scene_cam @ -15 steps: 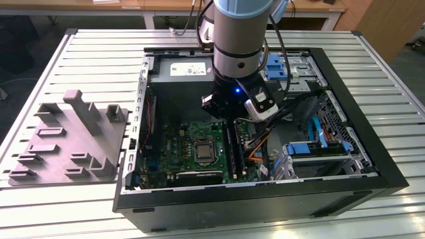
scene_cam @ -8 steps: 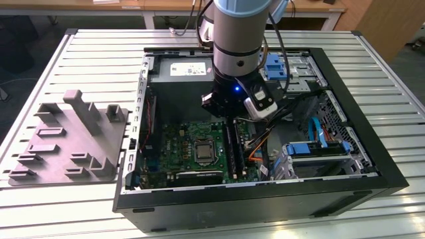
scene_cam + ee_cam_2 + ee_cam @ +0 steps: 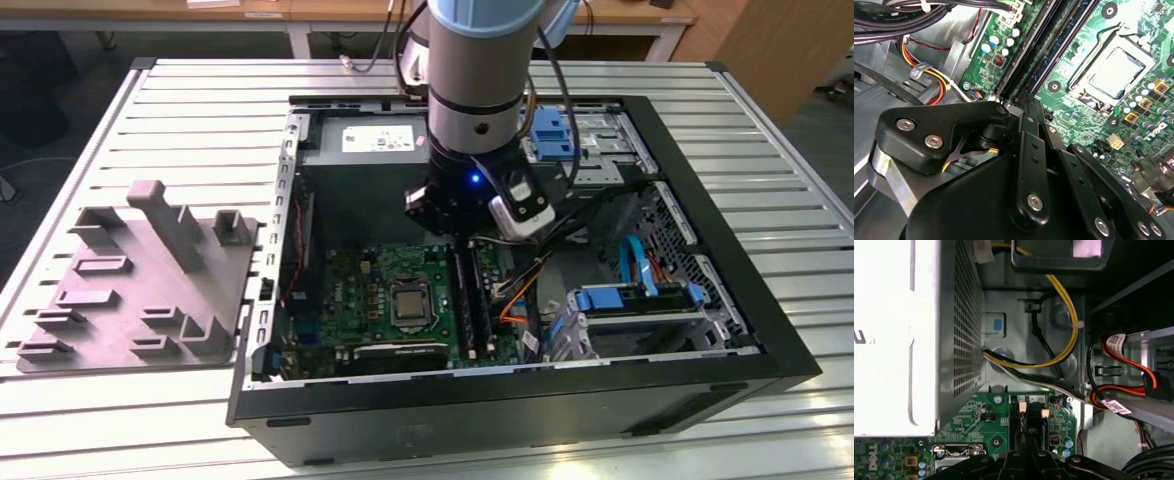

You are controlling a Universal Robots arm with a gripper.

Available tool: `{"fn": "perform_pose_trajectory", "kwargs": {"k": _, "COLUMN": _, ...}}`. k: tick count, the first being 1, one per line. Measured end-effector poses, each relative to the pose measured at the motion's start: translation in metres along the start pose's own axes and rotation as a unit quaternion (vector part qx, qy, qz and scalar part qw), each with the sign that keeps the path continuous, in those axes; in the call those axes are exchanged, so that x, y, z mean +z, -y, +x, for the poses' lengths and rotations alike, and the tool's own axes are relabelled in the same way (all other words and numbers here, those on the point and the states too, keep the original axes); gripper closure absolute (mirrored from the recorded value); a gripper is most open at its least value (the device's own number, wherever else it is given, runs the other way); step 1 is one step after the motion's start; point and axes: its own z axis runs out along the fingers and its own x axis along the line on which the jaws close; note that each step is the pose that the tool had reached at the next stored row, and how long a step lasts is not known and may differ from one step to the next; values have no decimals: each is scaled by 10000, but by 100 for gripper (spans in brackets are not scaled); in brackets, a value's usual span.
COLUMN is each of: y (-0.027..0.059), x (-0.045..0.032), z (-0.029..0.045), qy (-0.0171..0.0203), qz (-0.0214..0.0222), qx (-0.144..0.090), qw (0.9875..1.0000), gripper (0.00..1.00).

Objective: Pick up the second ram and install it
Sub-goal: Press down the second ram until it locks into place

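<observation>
My gripper reaches down into the open computer case, over the motherboard. In the second wrist view its fingers lie closed together, and their tips touch one end of the long black memory slots. A thin dark stick, which I take for the second ram, stands on edge in those slots, running from under the fingertips toward the case's front wall. The fingers do not clamp it; I cannot tell whether they press on it. The same tips show over the slots' end in the first wrist view.
A grey moulded fixture lies on the slatted table at the exterior view's left. Inside the case are the power supply, the processor socket, orange and yellow cables and a blue-tabbed drive cage beside the slots.
</observation>
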Motion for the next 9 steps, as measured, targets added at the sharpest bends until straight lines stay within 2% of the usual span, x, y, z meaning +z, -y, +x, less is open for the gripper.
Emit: {"fn": "perform_pose_trajectory", "kwargs": {"k": 9, "y": 0, "x": 38, "z": 3, "qy": 0, "qz": 1, "qx": 0, "qw": 10000, "gripper": 90}}
